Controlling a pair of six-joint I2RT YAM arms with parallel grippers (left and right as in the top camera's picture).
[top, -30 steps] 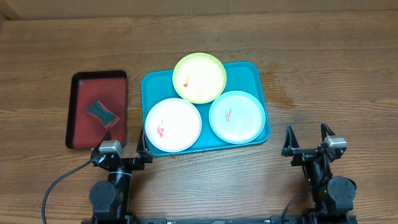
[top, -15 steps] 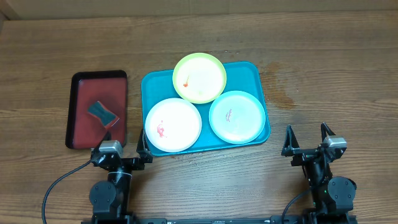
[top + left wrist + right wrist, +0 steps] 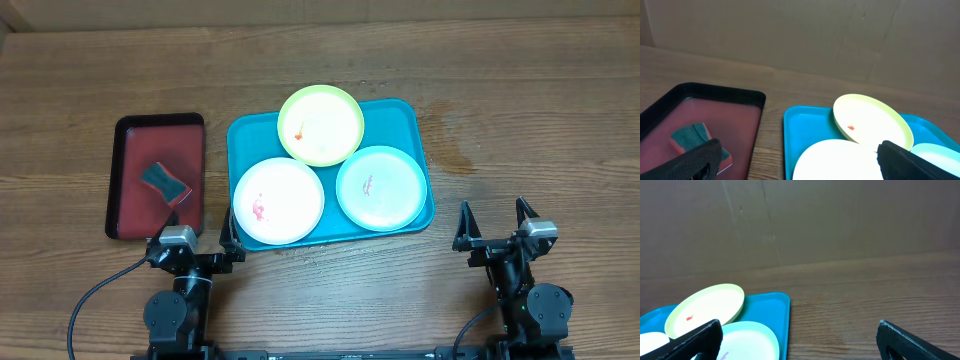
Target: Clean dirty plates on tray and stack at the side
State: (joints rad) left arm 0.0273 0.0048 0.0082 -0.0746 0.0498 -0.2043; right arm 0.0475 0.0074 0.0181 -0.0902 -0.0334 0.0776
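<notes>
Both the left gripper (image 3: 197, 232) and right gripper (image 3: 493, 228) sit wide open, empty, while three smeared round plastic plates (image 3: 278, 200) lie on the large teal plastic tray (image 3: 405, 115); best reach left for the green sponge (image 3: 164, 180) squarely first

The wooden table (image 3: 520, 90) has a brown, grainy top, and a teal tray (image 3: 405, 115) sits on it near the middle. Just to the left of the teal tray, not quite touching it, a smaller dark red tray (image 3: 135, 200) with a black rim lies flat on the wood. A darker stain (image 3: 455, 150) marks the wood just to the right of the teal tray's far right corner.
</notes>
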